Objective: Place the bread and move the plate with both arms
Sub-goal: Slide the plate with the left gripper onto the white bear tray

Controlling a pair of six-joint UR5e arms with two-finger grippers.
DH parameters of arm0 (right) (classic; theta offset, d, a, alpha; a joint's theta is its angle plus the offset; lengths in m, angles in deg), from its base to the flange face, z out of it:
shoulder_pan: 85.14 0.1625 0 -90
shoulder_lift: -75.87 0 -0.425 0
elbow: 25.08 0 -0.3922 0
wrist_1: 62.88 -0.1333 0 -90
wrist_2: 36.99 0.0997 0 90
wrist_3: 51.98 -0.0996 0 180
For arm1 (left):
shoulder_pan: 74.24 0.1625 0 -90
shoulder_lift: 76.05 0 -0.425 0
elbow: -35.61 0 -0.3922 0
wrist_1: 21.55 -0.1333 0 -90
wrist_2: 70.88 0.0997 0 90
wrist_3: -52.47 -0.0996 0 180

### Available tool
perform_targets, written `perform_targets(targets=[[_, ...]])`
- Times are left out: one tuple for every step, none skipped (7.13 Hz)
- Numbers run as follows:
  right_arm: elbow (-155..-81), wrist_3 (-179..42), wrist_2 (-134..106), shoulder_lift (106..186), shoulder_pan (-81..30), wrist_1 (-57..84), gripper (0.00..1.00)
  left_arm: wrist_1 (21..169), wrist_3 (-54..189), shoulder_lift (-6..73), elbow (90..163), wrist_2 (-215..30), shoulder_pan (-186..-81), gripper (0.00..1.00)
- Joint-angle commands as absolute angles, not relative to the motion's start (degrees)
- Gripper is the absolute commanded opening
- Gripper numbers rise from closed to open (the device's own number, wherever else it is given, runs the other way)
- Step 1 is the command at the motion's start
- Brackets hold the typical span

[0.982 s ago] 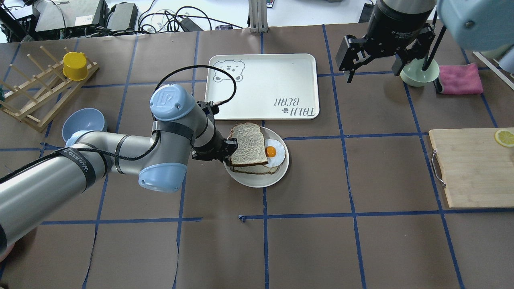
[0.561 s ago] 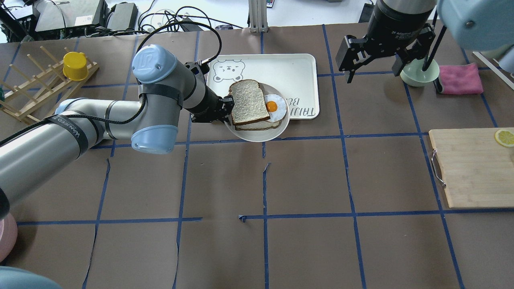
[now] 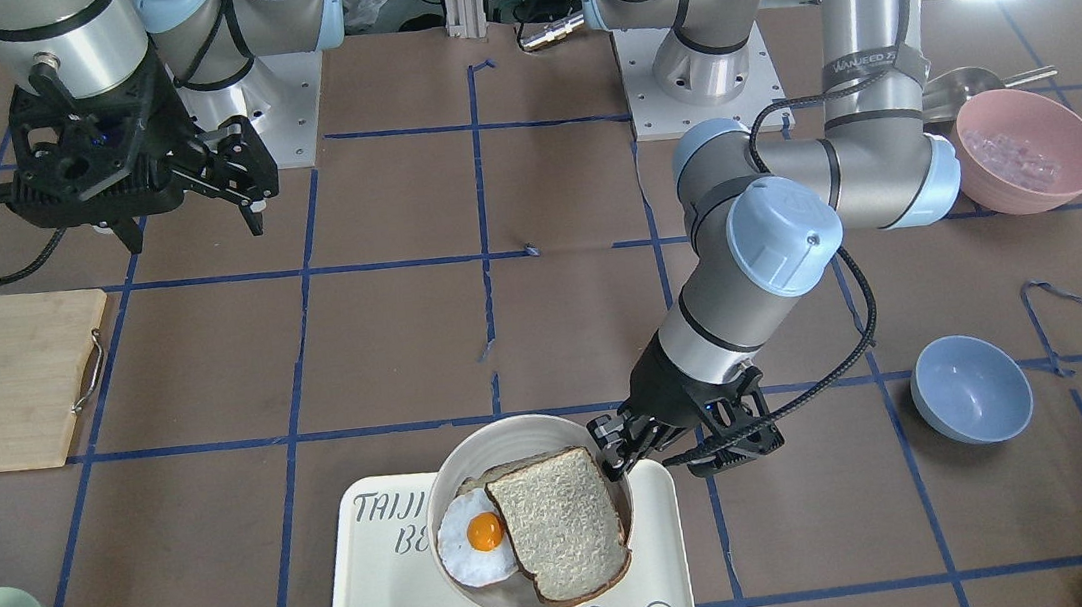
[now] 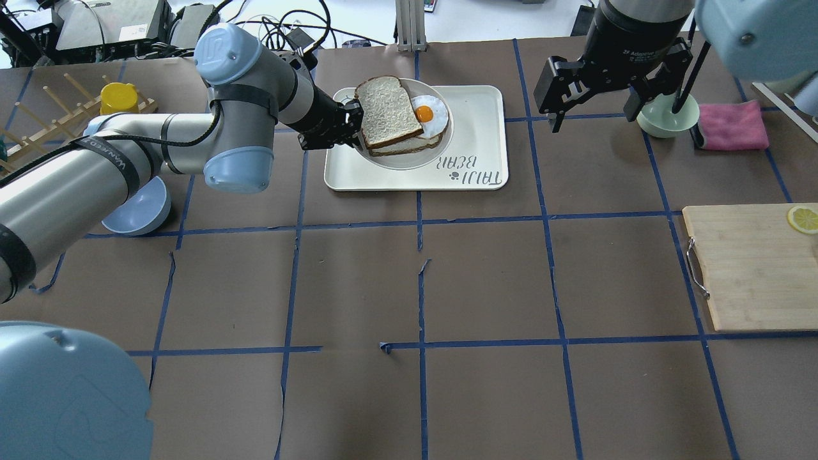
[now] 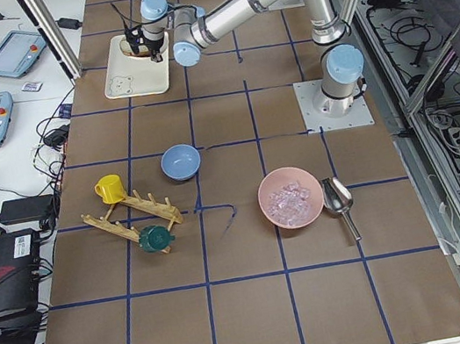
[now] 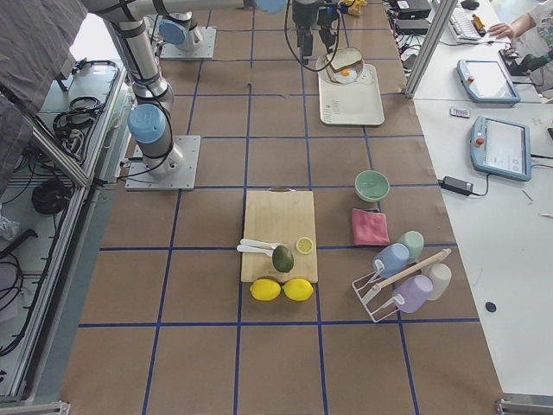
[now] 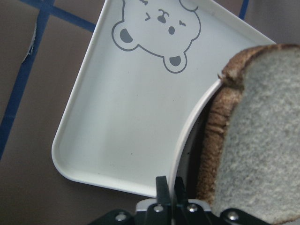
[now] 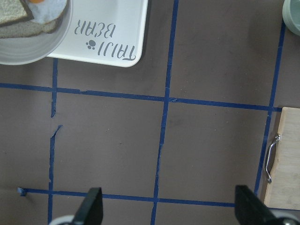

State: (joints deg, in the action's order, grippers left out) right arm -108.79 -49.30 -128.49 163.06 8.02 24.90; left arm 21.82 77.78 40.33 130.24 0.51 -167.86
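Observation:
The bread [image 4: 388, 120], a dark-crusted slice with a domed end, lies on top of a fried egg [image 4: 427, 116] and a second slice on the round cream plate [image 4: 399, 161]. My left gripper [image 4: 353, 128] is shut on the plate's left rim and holds it over the far left part of the white bear tray [image 4: 473, 137]. The left wrist view shows the rim [image 7: 187, 136] between the jaws, the bread [image 7: 262, 126] and the tray [image 7: 117, 122] below. The front view shows the plate [image 3: 485, 440], the bread [image 3: 556, 525] and the left gripper [image 3: 614, 449]. My right gripper [image 4: 597, 115] hangs open and empty to the tray's right.
A blue bowl [image 4: 137, 207] sits under my left arm, near a wooden rack with a yellow cup [image 4: 118, 99]. A green bowl [image 4: 668, 118] and a pink cloth [image 4: 732, 124] are at the far right. A cutting board [image 4: 754, 268] lies at the right edge.
My left arm has carried the plate with the bread and egg away from me, from the brown table to over the tray. The right arm has not moved.

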Motion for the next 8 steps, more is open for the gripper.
perform_targets(targets=[[-108.8,-49.3,-128.5,163.1,8.0,25.0,1.00,25.1,77.2,47.9,121.2,0.5,-167.6,0.00],[-108.8,-49.3,-128.5,163.1,8.0,25.0,1.00,26.0,77.4,51.8,117.7,0.4,-167.6,0.00],[-108.8,-49.3,-128.5,163.1,8.0,25.0,1.00,28.5,76.8,53.9,116.7,0.2,-168.1,0.00],[-108.8,-49.3,-128.5,163.1,8.0,25.0,1.00,29.8,76.2,54.9,116.6,0.1,-169.6,0.00],[-108.8,-49.3,-128.5,163.1,8.0,25.0,1.00,30.1,75.4,54.9,117.2,-0.5,-170.1,0.00],[-108.8,-49.3,-128.5,163.1,8.0,25.0,1.00,30.3,75.2,54.6,118.0,-1.1,-170.1,0.15],[-108.8,-49.3,-128.5,163.1,8.0,25.0,1.00,30.0,73.8,54.0,118.3,-0.9,-170.0,0.99],[-108.8,-49.3,-128.5,163.1,8.0,25.0,1.00,30.7,73.5,52.4,117.8,-0.8,-169.6,1.00]])
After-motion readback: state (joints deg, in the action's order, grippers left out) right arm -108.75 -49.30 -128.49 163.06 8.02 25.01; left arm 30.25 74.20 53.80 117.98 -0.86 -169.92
